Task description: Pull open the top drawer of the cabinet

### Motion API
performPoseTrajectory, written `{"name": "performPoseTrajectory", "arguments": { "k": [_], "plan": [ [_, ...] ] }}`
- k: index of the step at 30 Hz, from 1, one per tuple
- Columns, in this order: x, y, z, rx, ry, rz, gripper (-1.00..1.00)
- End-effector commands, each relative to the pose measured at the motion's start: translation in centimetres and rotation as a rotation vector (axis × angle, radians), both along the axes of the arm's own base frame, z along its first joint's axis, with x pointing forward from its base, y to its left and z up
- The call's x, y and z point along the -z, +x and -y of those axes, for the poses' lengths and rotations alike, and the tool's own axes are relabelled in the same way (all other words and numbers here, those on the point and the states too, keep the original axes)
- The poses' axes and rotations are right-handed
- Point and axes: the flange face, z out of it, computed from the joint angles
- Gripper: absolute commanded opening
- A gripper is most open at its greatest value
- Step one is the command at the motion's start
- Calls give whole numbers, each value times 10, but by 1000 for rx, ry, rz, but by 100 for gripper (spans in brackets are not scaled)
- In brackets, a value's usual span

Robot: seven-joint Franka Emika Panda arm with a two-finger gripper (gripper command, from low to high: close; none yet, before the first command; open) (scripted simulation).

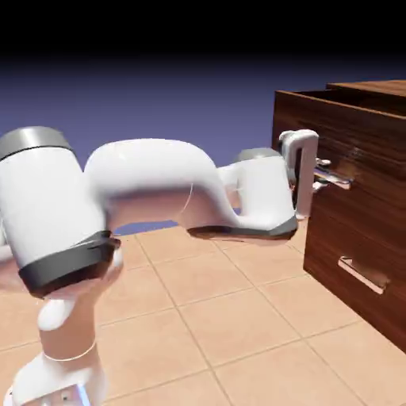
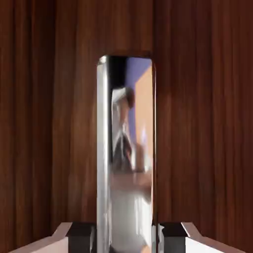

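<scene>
The dark wood-grain cabinet [image 1: 381, 95] stands at the exterior view's right. Its top drawer [image 1: 357, 139] has its front a little forward of the lower front. My gripper [image 1: 325, 176] reaches level to that drawer's silver bar handle [image 1: 339, 178] and is shut on it. In the hand view the handle [image 2: 126, 148] fills the middle as a shiny bar running up the picture, pressed between the two dark fingertips [image 2: 81, 236], with the drawer's wood [image 2: 44, 123] behind it. My gripper [image 2: 127, 238] is tight against both sides of the bar.
The lower drawer [image 1: 349, 293] sits below with its own silver handle [image 1: 363, 273], untouched. The tan tiled floor [image 1: 230, 317] spreads in front of the cabinet. My white arm [image 1: 158, 190] spans from the lower left across to the cabinet.
</scene>
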Motion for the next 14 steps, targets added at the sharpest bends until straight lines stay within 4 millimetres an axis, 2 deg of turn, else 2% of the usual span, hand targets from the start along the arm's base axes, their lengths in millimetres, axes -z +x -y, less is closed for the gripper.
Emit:
{"name": "performPoseTrajectory", "arguments": {
  "k": [1,9,14],
  "plan": [
    [0,-11,0,-1,-1,-1,-100],
    [-2,-78,0,3,-6,10,-100],
    [-12,-96,3,19,-16,56,-100]
  ]
}}
